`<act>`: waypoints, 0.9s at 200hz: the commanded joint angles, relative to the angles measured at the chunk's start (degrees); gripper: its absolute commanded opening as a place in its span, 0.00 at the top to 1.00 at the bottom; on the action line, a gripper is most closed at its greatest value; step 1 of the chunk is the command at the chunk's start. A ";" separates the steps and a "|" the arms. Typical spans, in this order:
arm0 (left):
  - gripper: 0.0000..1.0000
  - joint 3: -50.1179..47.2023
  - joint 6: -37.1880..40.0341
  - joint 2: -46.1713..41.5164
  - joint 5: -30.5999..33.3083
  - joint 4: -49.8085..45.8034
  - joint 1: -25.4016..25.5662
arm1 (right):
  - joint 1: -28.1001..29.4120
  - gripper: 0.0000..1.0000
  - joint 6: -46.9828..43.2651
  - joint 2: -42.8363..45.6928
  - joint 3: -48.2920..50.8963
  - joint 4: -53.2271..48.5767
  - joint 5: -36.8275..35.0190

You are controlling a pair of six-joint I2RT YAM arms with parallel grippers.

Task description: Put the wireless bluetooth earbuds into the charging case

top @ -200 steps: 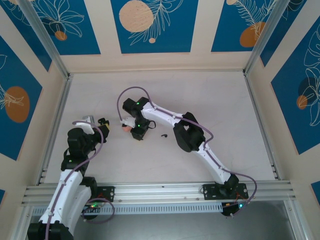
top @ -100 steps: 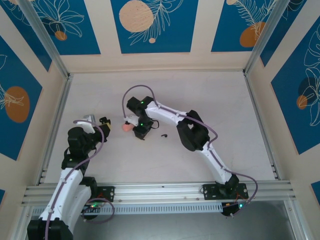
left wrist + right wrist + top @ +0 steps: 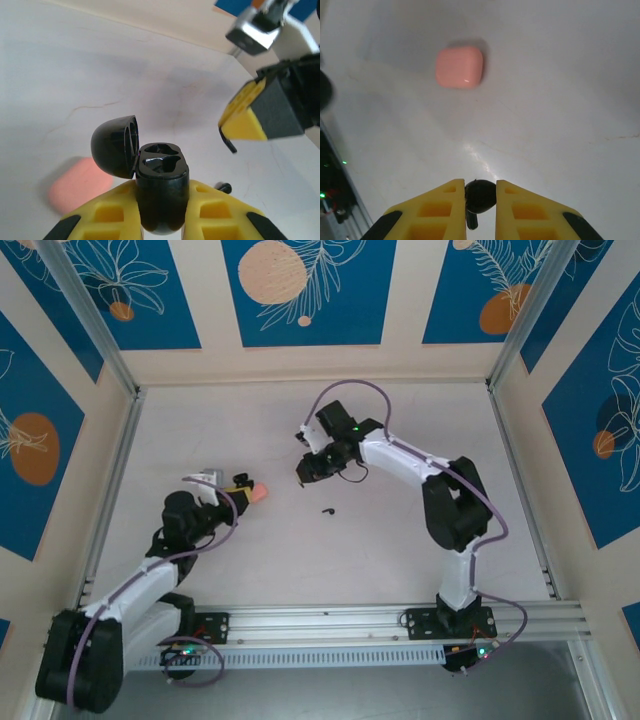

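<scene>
From the top camera my left tool sits at about eight o'clock on the counter, clamped around the open black charging case. The closed pink case lies just beside it at three o'clock. Further right, my right tool is pinched narrow on one black earbud, and a second black earbud lies loose on the counter at its five o'clock.

You're looking at a black case, black earbud, pink case, and blue wall panels with orange discs.
</scene>
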State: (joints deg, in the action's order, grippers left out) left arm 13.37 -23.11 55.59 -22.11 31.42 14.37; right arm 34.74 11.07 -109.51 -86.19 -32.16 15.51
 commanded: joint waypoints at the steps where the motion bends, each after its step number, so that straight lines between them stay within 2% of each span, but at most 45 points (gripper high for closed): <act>1: 1.00 0.20 5.12 5.22 -2.32 13.36 3.96 | -1.11 0.83 6.69 5.21 5.18 10.88 5.09; 27: 1.00 2.07 7.00 12.43 -5.16 20.62 7.07 | -1.78 0.83 8.49 10.37 9.76 16.26 3.94; 65: 1.00 4.01 7.52 20.22 -9.31 30.39 8.95 | -1.22 0.83 10.19 17.26 15.50 23.20 0.87; 119: 1.00 5.04 3.42 29.55 -15.39 48.13 9.71 | 3.14 0.83 9.51 20.74 18.26 27.40 -5.39; 180: 1.00 5.93 2.66 29.33 -15.75 49.10 9.89 | 6.10 0.83 9.29 19.96 17.92 29.14 -8.90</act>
State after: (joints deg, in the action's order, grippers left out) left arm 17.96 -19.59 86.06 -36.01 75.96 23.55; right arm 40.49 20.18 -90.00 -68.71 -5.17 8.95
